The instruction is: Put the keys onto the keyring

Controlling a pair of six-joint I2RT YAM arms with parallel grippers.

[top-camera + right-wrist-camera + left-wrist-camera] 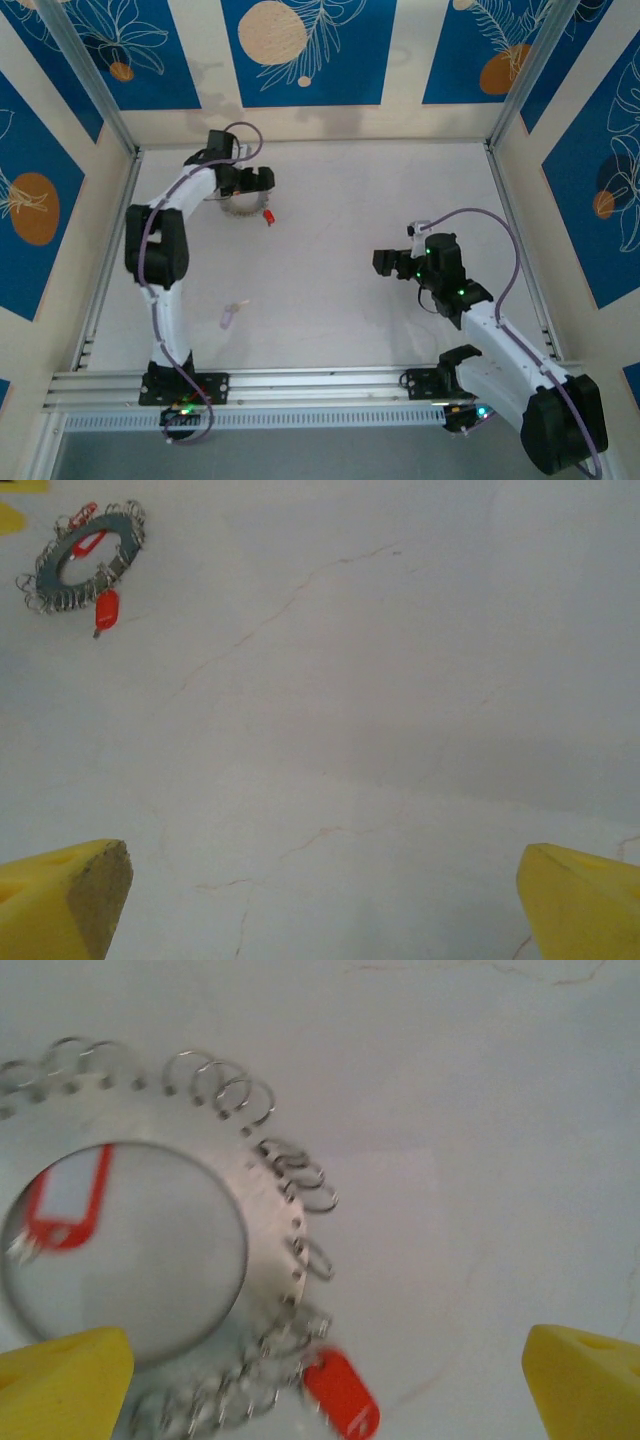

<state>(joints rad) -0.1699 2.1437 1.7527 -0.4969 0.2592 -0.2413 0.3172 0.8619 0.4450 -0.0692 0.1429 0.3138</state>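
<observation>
**Two grippers spread wide, keyring by the left one**

Both grippers are empty; the left gripper (247, 181) hovers over the far left of the table (360, 190), its yellow fingers (70, 1380) spread wide with nothing between them; the keyring (240, 208) lies flat on the table just beside its fingertips, small wire loops (225, 1090) fringing its rim; one red key (267, 216) lies at the ring's right edge, though whether it is hooked on I cannot tell; the left wrist view shows a red tag (68, 1200) inside the ring's central hole; a whitish-pink key (230, 316) lies alone near the left arm, well apart from the ring; the right gripper (385, 262) hangs over bare table on the right, jaws fully apart.
</observation>
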